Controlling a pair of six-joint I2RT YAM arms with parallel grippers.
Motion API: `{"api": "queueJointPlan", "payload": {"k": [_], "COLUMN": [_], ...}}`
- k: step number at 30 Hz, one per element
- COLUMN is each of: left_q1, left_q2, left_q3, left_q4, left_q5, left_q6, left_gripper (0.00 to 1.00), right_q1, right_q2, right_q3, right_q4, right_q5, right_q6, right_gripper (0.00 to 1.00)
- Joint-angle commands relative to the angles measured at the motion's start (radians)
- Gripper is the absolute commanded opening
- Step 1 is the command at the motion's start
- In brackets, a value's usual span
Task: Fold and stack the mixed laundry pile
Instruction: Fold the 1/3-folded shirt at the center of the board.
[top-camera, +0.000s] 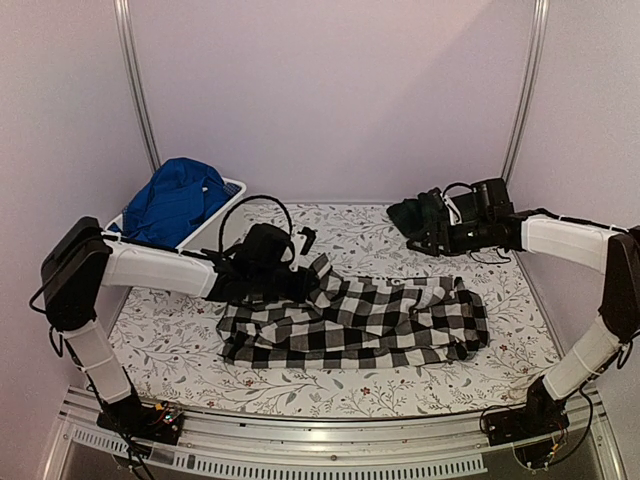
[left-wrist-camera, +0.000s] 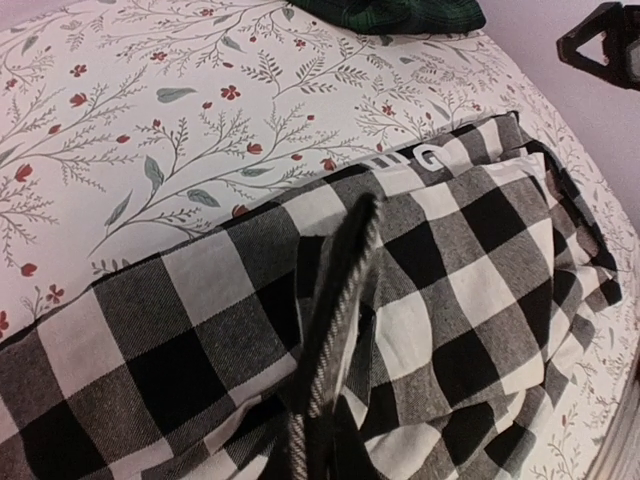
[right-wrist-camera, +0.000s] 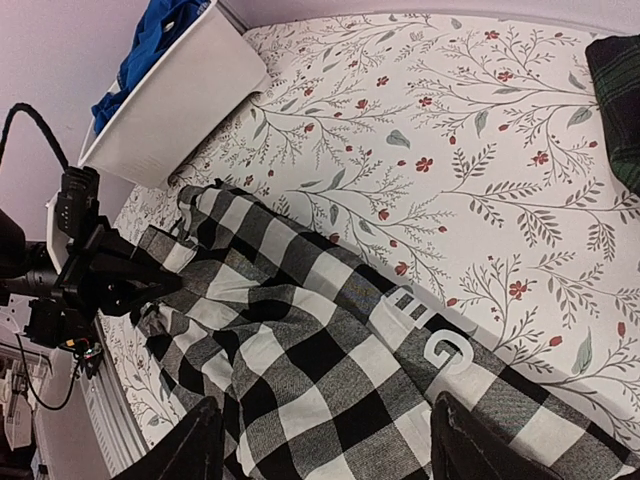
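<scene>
From above, the left pincer (top-camera: 305, 275) is dark against the shirt (top-camera: 380, 320), its tips lost in a raised fold; whether they grip cannot be told. Its wrist view shows the shirt cut off at the lower and left edges. At far right the right pincer (top-camera: 420, 235) hides most of the tartan (top-camera: 402, 212). In its own view its fingers (right-wrist-camera: 190, 445) are cut by the lower edge, the tartan by the right edge. The tub (top-camera: 212, 228) hides the lower part of the blue garment (top-camera: 175, 200).
</scene>
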Motion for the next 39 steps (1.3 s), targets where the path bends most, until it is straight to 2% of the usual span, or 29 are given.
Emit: {"api": "queueJointPlan", "payload": {"k": [1, 4, 9, 16, 18, 23, 27, 32, 39], "left_q1": [0.009, 0.009, 0.009, 0.010, 0.017, 0.037, 0.038, 0.028, 0.025], "left_q2": [-0.042, -0.046, -0.088, -0.063, -0.046, -0.077, -0.108, -0.041, 0.088], "left_q3": [-0.054, -0.077, -0.127, -0.131, -0.114, -0.095, -0.049, 0.063, 0.144], "left_q4": [0.107, 0.116, 0.101, 0.012, -0.044, -0.261, -0.294, -0.247, -0.232], "left_q5": [0.009, 0.028, -0.024, -0.110, -0.133, -0.304, -0.368, -0.244, -0.185], "left_q6": [-0.088, -0.124, -0.219, -0.271, -0.293, -0.368, -0.275, -0.099, -0.069], "left_gripper": [0.00, 0.00, 0.00, 0.00, 0.07, 0.39, 0.42, 0.42, 0.41], "right_q1": [-0.002, 0.002, 0.034, 0.132, 0.151, 0.159, 0.160, 0.160, 0.160], "right_q2": [0.042, 0.077, 0.109, 0.232, 0.306, 0.375, 0.362, 0.269, 0.090], "right_q3": [-0.026, -0.042, -0.060, -0.050, -0.038, -0.063, -0.080, -0.080, -0.052], "right_q4": [0.033, 0.038, 0.037, 0.055, 0.034, -0.002, -0.040, -0.064, -0.094], "right_q5": [-0.050, -0.056, -0.028, 0.057, 0.101, 0.182, 0.237, 0.246, 0.236], "right_q6": [0.011, 0.020, 0.016, 0.037, 0.042, 0.034, 0.019, 0.032, 0.069], "right_gripper": [0.67, 0.65, 0.64, 0.54, 0.50, 0.45, 0.46, 0.49, 0.53]}}
